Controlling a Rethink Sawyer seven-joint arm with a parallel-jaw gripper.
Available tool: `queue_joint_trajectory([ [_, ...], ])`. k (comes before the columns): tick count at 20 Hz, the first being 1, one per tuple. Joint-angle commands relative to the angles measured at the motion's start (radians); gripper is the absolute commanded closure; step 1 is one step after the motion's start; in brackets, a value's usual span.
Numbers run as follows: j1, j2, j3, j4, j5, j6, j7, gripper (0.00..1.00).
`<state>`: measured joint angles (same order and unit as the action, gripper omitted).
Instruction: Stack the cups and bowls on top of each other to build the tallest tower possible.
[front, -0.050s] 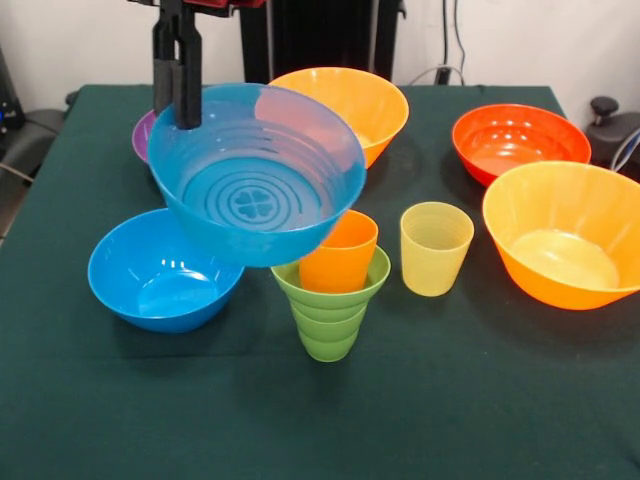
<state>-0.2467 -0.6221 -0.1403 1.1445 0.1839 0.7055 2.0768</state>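
Observation:
My gripper (177, 108) is shut on the far left rim of a translucent blue bowl (255, 185) and holds it tilted in the air, its opening facing the camera. Below the bowl's lower right edge stands the tower: a green ribbed cup (328, 315) with an orange cup (340, 258) set inside it. The bowl's edge overlaps the orange cup's rim in the picture; I cannot tell if they touch. A pale yellow cup (435, 248) stands upright to the right of the tower.
A medium blue bowl (160, 275) sits left of the tower. A purple bowl (142, 135) is mostly hidden behind the held bowl. One orange bowl (365, 100) sits at the back, a red-orange bowl (515, 140) at the back right, another big orange bowl (565, 235) at the right.

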Motion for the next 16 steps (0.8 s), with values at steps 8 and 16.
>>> queue_joint_trajectory([
  [8,0.068,0.014,0.009,0.175,0.044,-0.114,0.243,1.00],
  [16,0.077,-0.006,0.010,0.231,0.075,-0.142,0.225,1.00],
])
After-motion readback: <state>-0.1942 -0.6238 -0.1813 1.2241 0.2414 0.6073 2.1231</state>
